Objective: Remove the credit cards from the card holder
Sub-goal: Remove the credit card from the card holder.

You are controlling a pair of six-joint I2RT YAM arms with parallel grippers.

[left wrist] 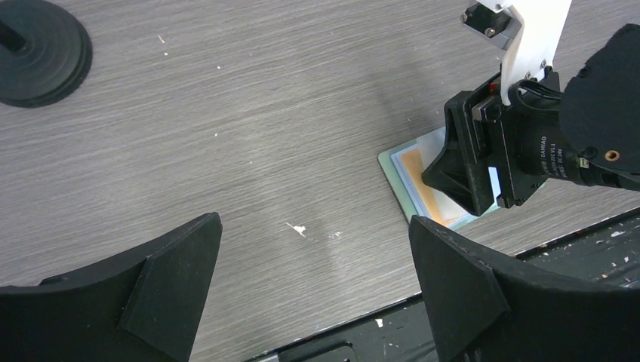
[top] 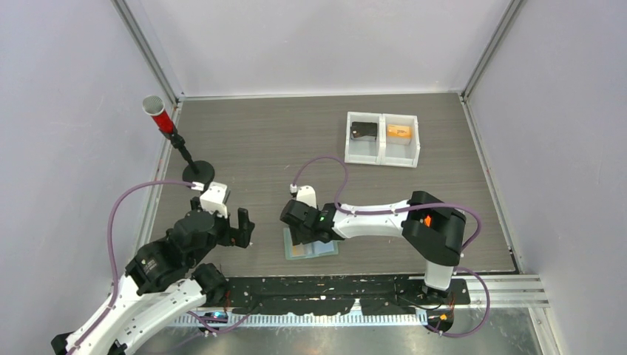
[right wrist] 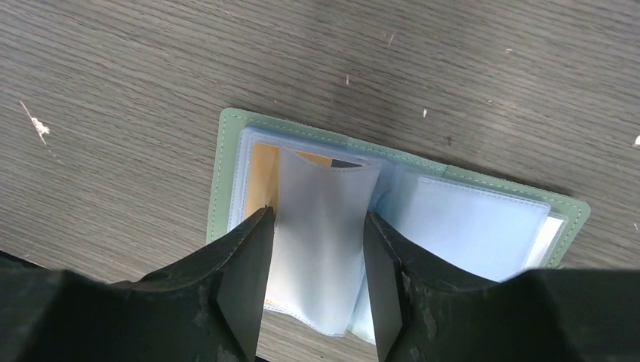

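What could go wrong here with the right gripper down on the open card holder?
1. The right gripper straddles a bowed translucent sleeve, so it may pinch plastic rather than the orange card beneath.
2. The card holder lies loose on the table; pulling could lift it whole, since the open left gripper isn't pinning it.

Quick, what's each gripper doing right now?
Left gripper: open, holding nothing, above the bare table.
Right gripper: closing on a translucent sleeve of the open card holder; firm grip cannot be told.
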